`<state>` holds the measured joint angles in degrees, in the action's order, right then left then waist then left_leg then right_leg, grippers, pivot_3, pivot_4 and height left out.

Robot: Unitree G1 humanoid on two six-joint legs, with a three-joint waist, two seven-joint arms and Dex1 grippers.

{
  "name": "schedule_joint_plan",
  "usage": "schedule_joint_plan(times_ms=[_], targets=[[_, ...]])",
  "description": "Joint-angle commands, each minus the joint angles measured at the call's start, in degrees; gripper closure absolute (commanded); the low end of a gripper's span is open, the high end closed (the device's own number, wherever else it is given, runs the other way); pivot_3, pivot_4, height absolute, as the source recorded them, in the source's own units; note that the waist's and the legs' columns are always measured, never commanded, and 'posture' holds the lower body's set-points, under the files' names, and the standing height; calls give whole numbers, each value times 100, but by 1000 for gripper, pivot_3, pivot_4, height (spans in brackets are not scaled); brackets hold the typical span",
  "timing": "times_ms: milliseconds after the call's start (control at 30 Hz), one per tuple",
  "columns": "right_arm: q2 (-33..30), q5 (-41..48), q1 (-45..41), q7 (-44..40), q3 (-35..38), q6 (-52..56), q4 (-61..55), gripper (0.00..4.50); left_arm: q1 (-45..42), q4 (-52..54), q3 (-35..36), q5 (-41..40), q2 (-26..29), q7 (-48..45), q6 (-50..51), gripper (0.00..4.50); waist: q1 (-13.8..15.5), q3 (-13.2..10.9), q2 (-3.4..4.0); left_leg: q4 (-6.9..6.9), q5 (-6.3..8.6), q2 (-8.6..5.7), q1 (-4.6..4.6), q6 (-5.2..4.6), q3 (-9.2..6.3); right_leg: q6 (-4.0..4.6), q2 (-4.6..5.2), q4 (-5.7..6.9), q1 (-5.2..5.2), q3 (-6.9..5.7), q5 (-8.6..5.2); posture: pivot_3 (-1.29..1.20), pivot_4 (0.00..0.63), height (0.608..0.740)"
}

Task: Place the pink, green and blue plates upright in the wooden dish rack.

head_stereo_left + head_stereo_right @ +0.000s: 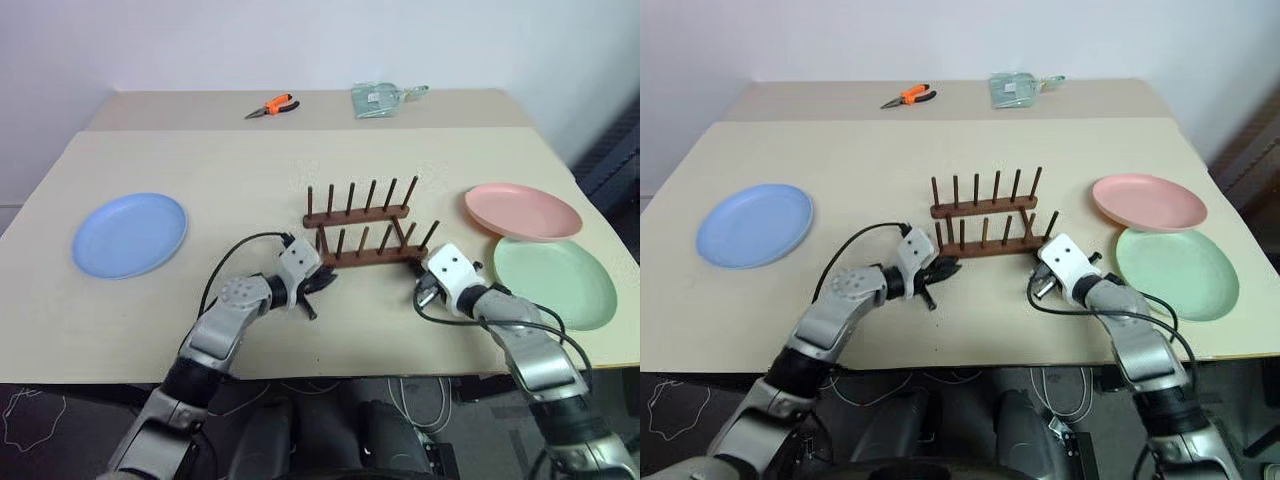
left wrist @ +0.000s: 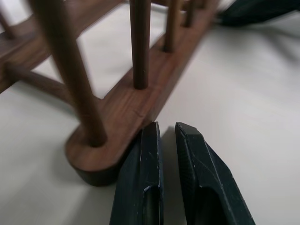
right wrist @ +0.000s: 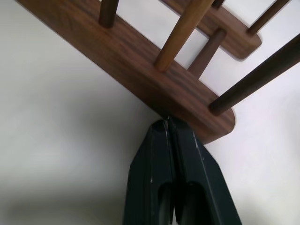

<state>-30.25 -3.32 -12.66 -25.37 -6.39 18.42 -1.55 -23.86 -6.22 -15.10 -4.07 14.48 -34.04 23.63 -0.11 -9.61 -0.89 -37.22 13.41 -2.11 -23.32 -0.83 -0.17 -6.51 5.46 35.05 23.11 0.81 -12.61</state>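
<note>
Both our claws sit closed and empty at the near rail of the small dark wooden dish rack (image 1: 365, 225) mid-table: left claw (image 1: 318, 284) at its left end, right claw (image 1: 422, 283) at its right. The round light-blue plate (image 1: 130, 234) lies flat far left; the salmon-pink plate (image 1: 522, 210) and mint-green plate (image 1: 555, 281) lie right. They look light, stiff and smooth; we would pinch a rim.

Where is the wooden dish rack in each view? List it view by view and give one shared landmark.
Left eye view: wooden dish rack at table centre, between both grippers.
Right eye view: rack at centre again, left of the pink plate.
Left wrist view: rack's rounded base end just beyond the left gripper.
Right wrist view: base end at the right gripper.
Shared landmark: the near base rail with its pegs.
</note>
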Motion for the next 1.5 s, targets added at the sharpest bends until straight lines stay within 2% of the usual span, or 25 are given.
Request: schedule_joint_plan(times_ms=[33, 200, 300, 433, 500, 633, 800, 933, 1033, 1100, 1133, 1167, 1333, 1400, 1500], targets=[[154, -197, -315, 223, -19, -69, 506, 4476, -35, -734, 240, 325, 110, 509, -45, 3943, -50, 3, 1, 0, 0, 0, -1, 0, -1, -2, 0, 4, 2, 0, 0, 0, 150, 738], [208, -191, -529, 115, 1, -216, 697, 4476, -101, -918, 231, 295, 136, 525, -207, 3943, -67, 8, 2, 6, 0, 0, 0, 0, -1, -6, 0, 9, 3, 0, 0, 0, 150, 738], [-29, -109, -387, -78, 223, -224, 387, 3632, -37, -804, 268, 290, 177, 568, -292, 3951, -70, 8, 2, 6, 0, 0, 0, 0, 0, -6, 1, 9, 4, 2, -1, 0, 150, 738], [-1011, -216, 136, -499, 744, -552, -566, 1717, 267, 30, 378, -215, 257, -26, -484, 3951, -63, 7, 7, 17, 1, -4, -5, 1, 0, -9, 8, 7, 12, 2, -3, 0, 150, 738], [-1597, -310, 328, -627, 1142, -607, -756, 1717, 510, 672, 315, -559, 335, -476, -464, 3951, -68, -2, 21, 23, 2, -5, -14, 1, 5, -10, 11, 4, 25, 6, -4, 0, 150, 738], [-2260, -601, 458, -602, 1382, -823, -466, 1717, 689, 1233, 252, -899, 354, -840, -271, 3951, -36, -8, 17, 18, 3, -4, -20, 1, 7, -6, 14, 0, 27, 6, -7, 0, 150, 738], [-2572, -1218, 324, -361, 1130, -1253, 388, 1717, 661, 1516, 234, -1115, 287, -985, -88, 3951, -44, -10, 13, 18, 3, -3, -21, 0, 7, 3, 14, -8, 24, 5, -13, 0, 150, 738], [-2510, -1801, -191, 145, 664, -1687, 1499, 1717, 630, 1618, 192, -1127, 243, -981, -51, 3951, -65, -13, 14, 16, 2, -5, -21, 0, 11, 3, 12, -7, 25, 5, -13, 0, 150, 738], [-2498, -2077, -454, 443, 406, -2022, 2091, 2591, 676, 1731, 201, -1141, 262, -984, -8, 3951, -57, -15, 17, 17, 2, -5, -21, 0, 11, 3, 11, -7, 26, 6, -14, 0, 150, 738], [-2461, -2086, -526, 525, 383, -2157, 2217, 3515, 722, 1799, 217, -1148, 287, -978, 22, 3951, -50, -16, 15, 17, 2, -5, -22, 0, 11, 3, 11, -7, 26, 5, -14, 0, 150, 738], [-2444, -2082, -540, 572, 404, -2201, 2201, 4149, 762, 1834, 228, -1147, 307, -970, 32, 3951, -49, -17, 15, 18, 2, -5, -22, -1, 11, 3, 11, -7, 25, 5, -14, 0, 150, 738], [-2436, -2082, -550, 606, 416, -2236, 2191, 4478, 790, 1860, 235, -1147, 321, -964, 41, 3951, -48, -17, 17, 18, 2, -5, -23, -1, 11, 3, 11, -8, 25, 6, -14, 0, 150, 738], [-2526, -2023, -482, 756, 786, -2251, 1239, 4478, 970, 1983, 268, -1128, 460, -978, 47, 3951, -62, -26, 28, 17, 2, -6, -23, -1, 11, 2, 11, -7, 26, 6, -14, 0, 150, 738], [-2168, -1230, -592, 534, 1183, -2060, 538, 4478, 965, 1942, 324, -1125, 477, -943, 24, 3951, -65, -32, 34, 17, 2, -6, -23, -1, 11, 2, 10, -5, 27, 7, -14, 0, 150, 738], [-1115, 1048, -897, 57, 1793, -972, -893, 4478, 926, 1853, 411, -1168, 473, -929, -21, 3951, -85, -38, 26, 15, 2, 1, -23, -1, 8, -1, 0, -3, 26, 8, -13, 0, 150, 738]])
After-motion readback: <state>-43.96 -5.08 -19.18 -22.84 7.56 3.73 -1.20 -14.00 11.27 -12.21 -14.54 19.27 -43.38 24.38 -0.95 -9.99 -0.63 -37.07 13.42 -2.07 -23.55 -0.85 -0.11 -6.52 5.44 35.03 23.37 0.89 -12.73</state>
